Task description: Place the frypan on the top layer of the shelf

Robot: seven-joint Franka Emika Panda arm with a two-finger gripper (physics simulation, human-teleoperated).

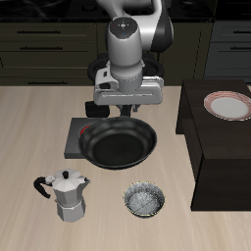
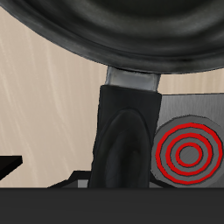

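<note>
The frypan (image 1: 120, 145) is a round black pan that is held in the air partly over the grey burner plate (image 1: 75, 139), with its handle pointing back under my hand. My gripper (image 1: 116, 111) is low over the handle, fingers closed on it and holding it. In the wrist view the pan's rim (image 2: 122, 35) and the thick black handle (image 2: 127, 131) fill the frame, and the fingertips show right against the sides of the handle. The shelf (image 1: 211, 147) is the dark boxy unit beside the pan.
A red-rimmed white plate (image 1: 227, 105) lies on the shelf's top. A moka pot (image 1: 67, 194) and a small speckled bowl (image 1: 145, 200) stand near the table's front edge. The burner's red rings (image 2: 188, 153) show beside the handle. Dark drawer cabinets stand behind the table.
</note>
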